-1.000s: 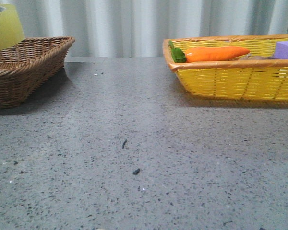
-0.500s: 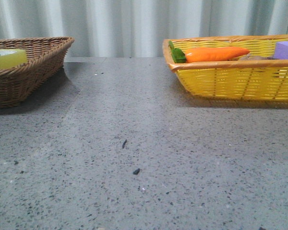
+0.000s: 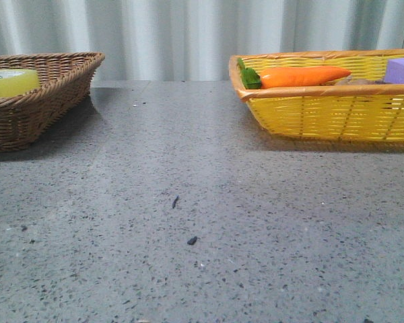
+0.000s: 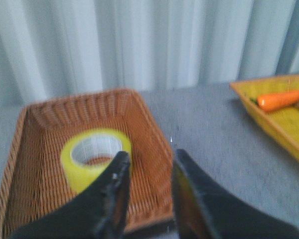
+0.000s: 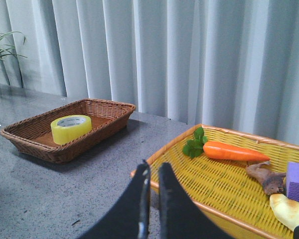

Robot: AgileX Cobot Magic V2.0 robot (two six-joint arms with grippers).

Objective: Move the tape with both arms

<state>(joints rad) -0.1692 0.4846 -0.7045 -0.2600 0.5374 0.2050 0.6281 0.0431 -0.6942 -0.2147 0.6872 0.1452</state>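
Note:
The yellow tape (image 3: 10, 82) lies flat in the brown wicker basket (image 3: 54, 84) at the far left. It also shows in the left wrist view (image 4: 77, 172) and the right wrist view (image 5: 71, 128), white core up. My left gripper (image 4: 149, 157) hangs open and empty above the near edge of that basket (image 4: 149, 124), apart from the tape. My right gripper (image 5: 154, 169) is slightly open and empty, above the near left corner of the yellow basket (image 5: 224, 179). Neither gripper shows in the front view.
The yellow basket (image 3: 323, 114) at the far right holds an orange carrot (image 3: 303, 75) with green leaves, a purple block (image 3: 400, 68) and other food pieces. The grey speckled table (image 3: 202, 222) lies between the two baskets. A pale curtain hangs behind.
Earlier the tape was high above the brown basket at the upper left. It came down into the basket and has lain still there since.

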